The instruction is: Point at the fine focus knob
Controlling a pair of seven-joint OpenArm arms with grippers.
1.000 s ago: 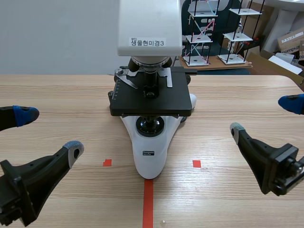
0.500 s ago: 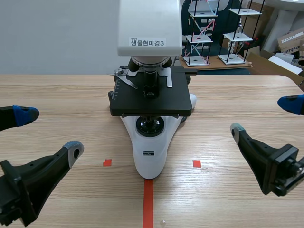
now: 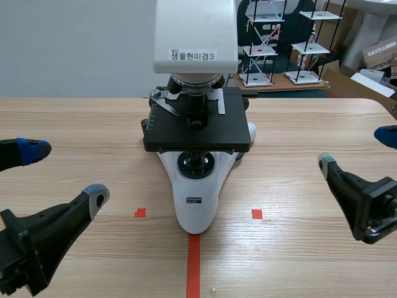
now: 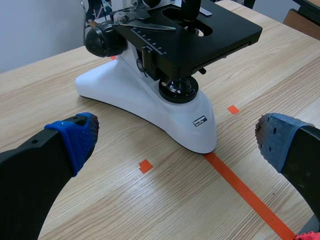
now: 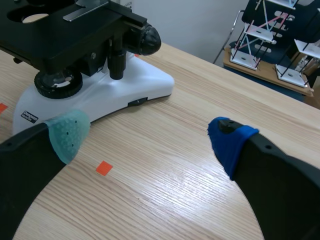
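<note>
Nearest you, at 8 o'clock on the bench (image 3: 93,124), your left gripper (image 3: 65,174) hangs low with its fingers spread wide and nothing between them. At 4 o'clock your right gripper (image 3: 355,149) is partly closed and holds nothing.

Between the two, the tape line (image 3: 193,267) runs toward 12 o'clock and meets the toe of the white microscope (image 3: 197,208). It stands upright at mid-bench, with the black stage (image 3: 197,133) over its base.

Right focus knob (image 5: 148,39): black, on the frame's flank behind the stage, at 11 o'clock from your right gripper and well apart from it. Left focus knob (image 4: 104,41): same position on the opposite flank, well apart from your left gripper.

Beyond the bench, at 1 o'clock, stand wire racks (image 3: 310,43).
</note>
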